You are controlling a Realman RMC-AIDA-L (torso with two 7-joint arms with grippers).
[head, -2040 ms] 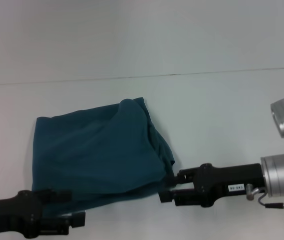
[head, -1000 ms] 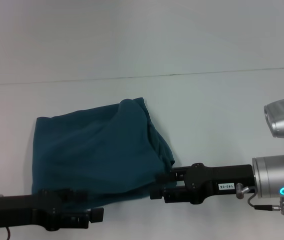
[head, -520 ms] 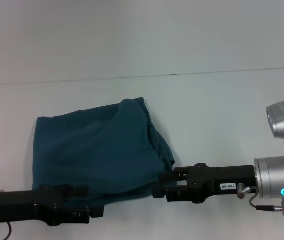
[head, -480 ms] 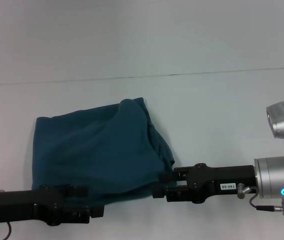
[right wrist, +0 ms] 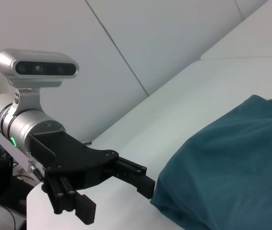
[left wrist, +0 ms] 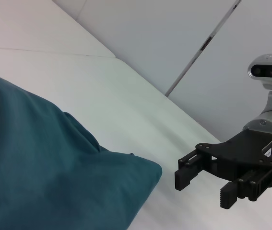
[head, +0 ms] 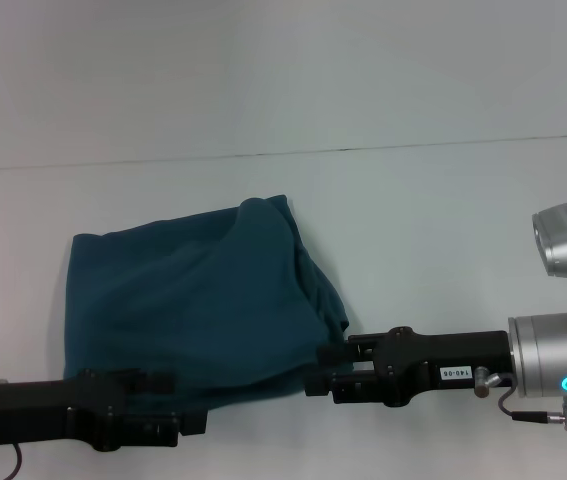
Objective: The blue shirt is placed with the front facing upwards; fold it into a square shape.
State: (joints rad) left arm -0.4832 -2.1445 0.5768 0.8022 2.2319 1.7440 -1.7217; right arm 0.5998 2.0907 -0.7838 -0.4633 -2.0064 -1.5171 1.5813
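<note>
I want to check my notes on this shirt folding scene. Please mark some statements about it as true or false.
1. The shirt lies folded on the table. True.
2. Pink lettering shows on the shirt. False: only plain blue cloth shows.
3. The right gripper is open and holds nothing. True.
4. The left gripper is at the shirt's far edge. False: it is at the near edge, by the left corner.
5. The right gripper is lifting a corner of the shirt. False: it is beside the near right corner, apart from the cloth.
</note>
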